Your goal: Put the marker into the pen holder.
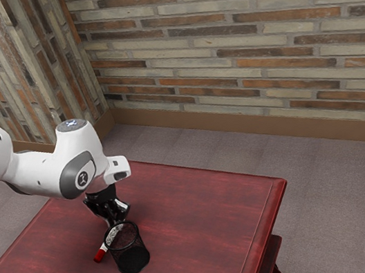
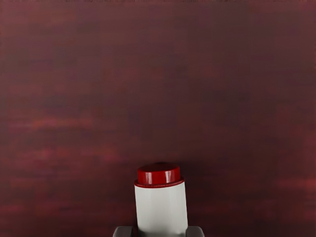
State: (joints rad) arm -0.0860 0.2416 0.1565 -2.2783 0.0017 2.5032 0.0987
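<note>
End effector point(image 1: 118, 218) is closed on the marker point(image 1: 104, 247), gap about as wide as the white barrel point(image 2: 161, 210). Wrist view has one fingertip on each side of the barrel, close behind the small red end plug point(image 2: 159, 175). Reads as a grip near the plug end, with the plug poking out past the fingertips.

Marker position: outside the pen holder point(image 1: 132, 258), on its far side and toward the exterior view's left. Red cap point(image 1: 99, 255) is the end farther from the end effector, pointing left and near in the exterior view. White barrel runs from the cap up toward the fingertips, part of it behind the holder's rim. Marker is well off vertical. Can't tell if it touches the counter point(image 1: 201, 207) or sits slightly above it.

Pen holder: black mesh cup, upright on the counter, open top facing up. End effector is just beyond it on the far side, near the rim in the exterior view. Contact between the two: can't tell.

Arm point(image 1: 42, 175): white, comes in from the exterior view's left, hand pointing down over the counter.

Surroundings: counter is dark red wood, right edge toward the exterior view's right. Grey carpet point(image 1: 334, 202) around it, brick wall point(image 1: 236, 36) on the far side with a brown baseboard point(image 1: 236, 122) along its foot.
</note>
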